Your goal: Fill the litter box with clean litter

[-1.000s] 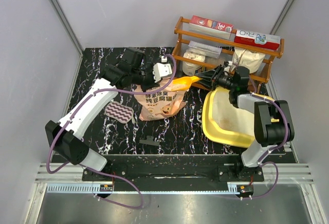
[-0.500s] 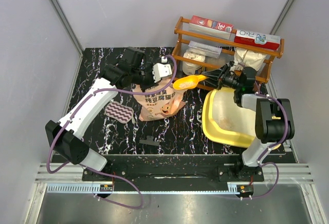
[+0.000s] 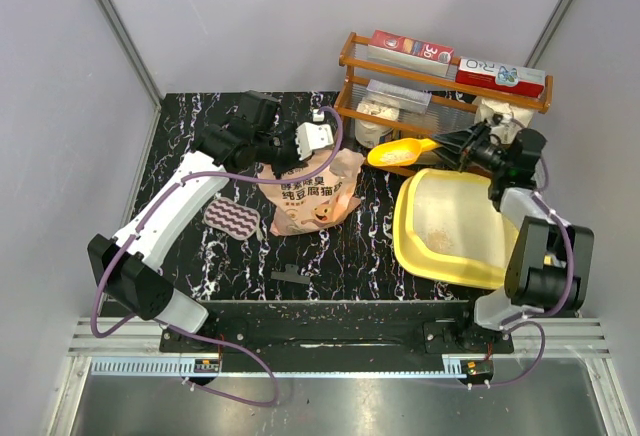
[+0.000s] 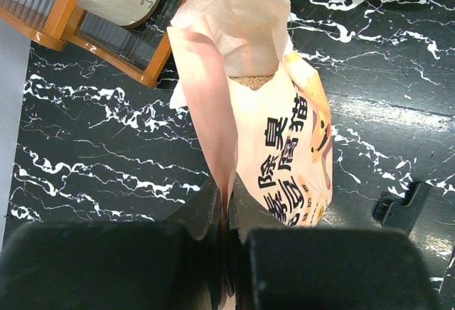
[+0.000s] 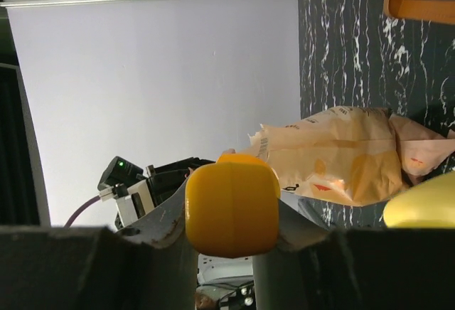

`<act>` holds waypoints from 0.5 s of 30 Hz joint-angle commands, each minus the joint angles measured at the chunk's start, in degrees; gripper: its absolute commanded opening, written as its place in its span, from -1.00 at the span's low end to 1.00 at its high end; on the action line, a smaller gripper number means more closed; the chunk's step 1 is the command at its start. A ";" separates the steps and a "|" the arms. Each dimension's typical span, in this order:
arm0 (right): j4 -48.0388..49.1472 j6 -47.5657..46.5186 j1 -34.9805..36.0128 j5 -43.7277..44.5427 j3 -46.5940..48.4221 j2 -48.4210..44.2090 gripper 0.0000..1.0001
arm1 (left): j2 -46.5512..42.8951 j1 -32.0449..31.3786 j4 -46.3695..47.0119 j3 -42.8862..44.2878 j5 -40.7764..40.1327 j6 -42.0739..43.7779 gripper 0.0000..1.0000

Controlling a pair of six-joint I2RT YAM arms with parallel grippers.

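Early in the fill, by the look of it: only a thin dusting of pale beige granules [image 3: 440,228] on the floor of the litter box [image 3: 399,221], a big glossy yellow plastic tray w/ rounded corners, at the table's right front. Most left to do. Peach-orange litter bag [image 3: 305,196], crinkly film, propped open at centre, top edge pinched tight in left gripper [image 4: 227,253]. Small yellow-orange scoop [image 3: 400,152], apparently loaded, held level just beyond tray's far corner, handle clamped in right gripper [image 3: 468,146].

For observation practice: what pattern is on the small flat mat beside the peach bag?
Mauve-and-white zigzag stripes cover the small flat mat; see top external view.
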 commanded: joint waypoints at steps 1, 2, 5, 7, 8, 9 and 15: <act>-9.09 -6.74 -5.18 -3.04 -0.48 -8.03 -1.00 | -2.97 0.42 6.77 6.19 3.55 -0.90 -0.92; -10.93 -9.01 -7.98 -4.00 -0.66 -9.87 -1.00 | -2.79 0.42 6.77 6.37 3.99 -1.08 -0.91; -21.45 -14.30 -12.73 -5.32 -0.49 -13.48 -1.00 | -2.26 0.42 7.30 6.72 5.92 -2.66 -0.91; -26.39 -17.28 -14.94 -6.03 1.09 -15.85 -1.00 | -2.09 0.33 7.74 6.72 7.41 -4.06 -0.92; -31.29 -20.78 -16.95 -6.64 1.88 -16.74 -1.00 | -2.17 0.42 7.82 6.72 7.94 -4.50 -0.91; -33.43 -22.21 -18.10 -7.17 3.37 -17.44 -1.00 | -2.26 0.42 8.17 6.72 8.64 -5.20 -0.91; -62.93 -44.24 -25.31 -9.99 12.95 -19.21 -1.00 | -3.40 0.42 10.02 5.41 12.59 -7.40 -0.89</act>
